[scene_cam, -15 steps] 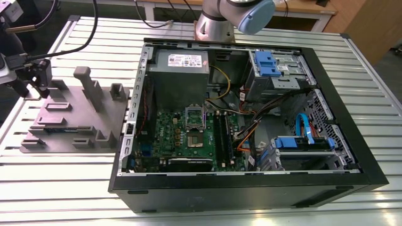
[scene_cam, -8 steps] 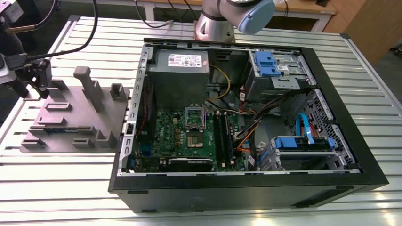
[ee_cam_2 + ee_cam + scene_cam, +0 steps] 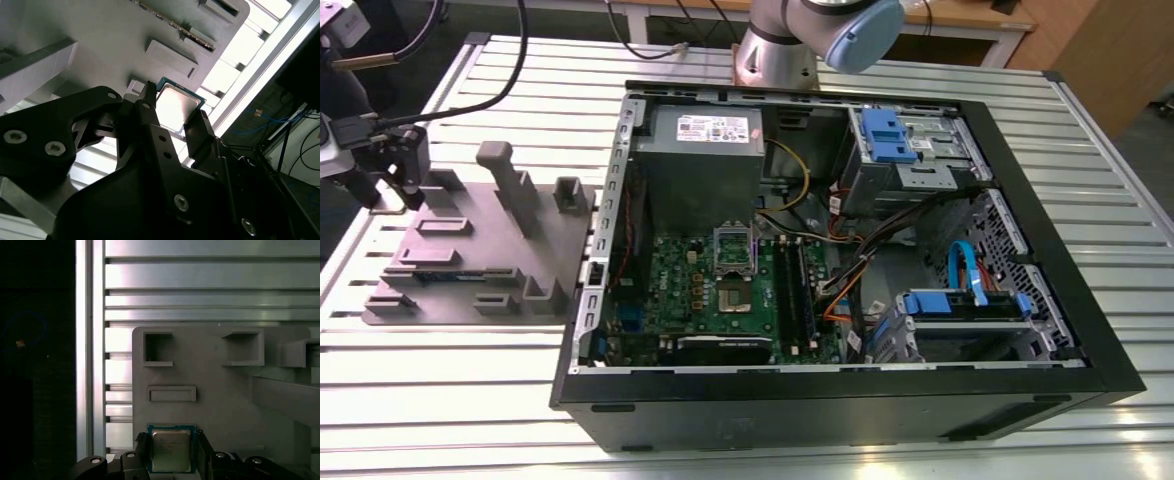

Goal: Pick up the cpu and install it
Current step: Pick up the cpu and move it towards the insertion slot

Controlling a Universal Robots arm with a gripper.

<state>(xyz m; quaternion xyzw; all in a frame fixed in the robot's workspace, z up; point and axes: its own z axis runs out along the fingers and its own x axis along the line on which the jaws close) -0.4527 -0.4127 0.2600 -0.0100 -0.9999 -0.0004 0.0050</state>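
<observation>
The cpu [image 3: 170,450], a small square chip with a shiny silver top and a green rim, sits between my two dark fingers at the corner of the grey fixture block [image 3: 225,400]. In the second wrist view the cpu [image 3: 176,106] shows the same way, with a finger [image 3: 149,102] against one edge and the other finger against the opposite edge. My gripper [image 3: 171,444] is shut on it. In the exterior view the gripper [image 3: 403,185] hangs at the far corner of the fixture block [image 3: 480,250], at the exterior view's left. I cannot tell whether the chip is off the block.
An open computer case [image 3: 854,385] lies at the exterior view's right, its green motherboard [image 3: 707,300] carrying a dark socket [image 3: 736,290] with a raised metal frame, and black memory sticks [image 3: 794,290] beside it. The fixture block has upright posts [image 3: 500,170]. The ribbed metal table [image 3: 454,380] runs underneath.
</observation>
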